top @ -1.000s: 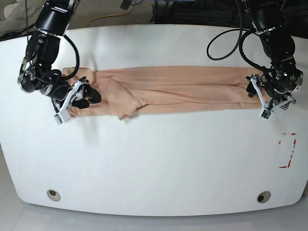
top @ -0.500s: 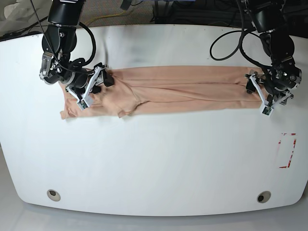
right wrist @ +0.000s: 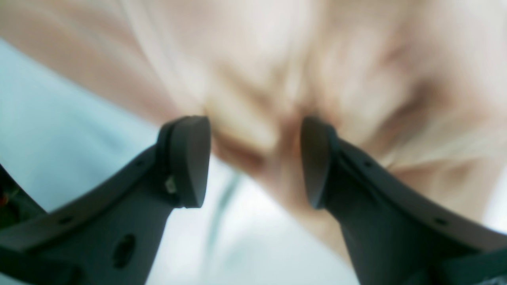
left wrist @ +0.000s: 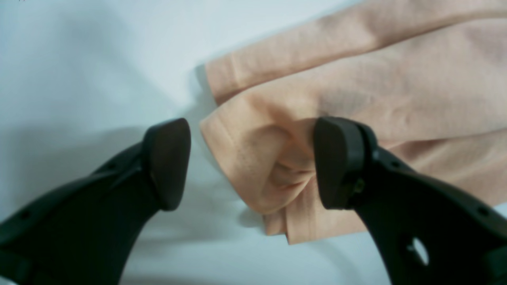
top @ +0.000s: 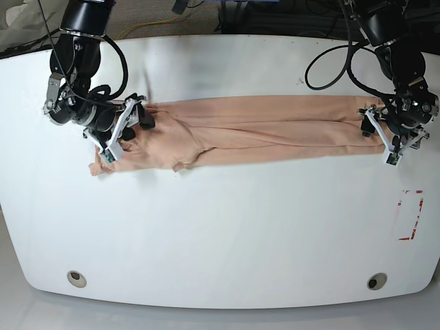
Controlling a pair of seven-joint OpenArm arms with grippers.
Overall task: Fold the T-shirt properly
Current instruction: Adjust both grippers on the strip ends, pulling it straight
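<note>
T-shirt (top: 261,129) lies as a long folded band on the white table (top: 220,234), spanning between the 2 grippers. Left gripper (left wrist: 253,166) released, jaws straddling the band's end corner. Right gripper (right wrist: 255,162) released over bunched fabric, gripping nothing.

Lab: white table (top: 220,234), cables (top: 323,65).

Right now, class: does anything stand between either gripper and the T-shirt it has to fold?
Nothing visible does. The left gripper has its open jaws straddling the T-shirt end, and the right gripper sits open directly over the cloth. Only bare table surrounds the shirt.
</note>
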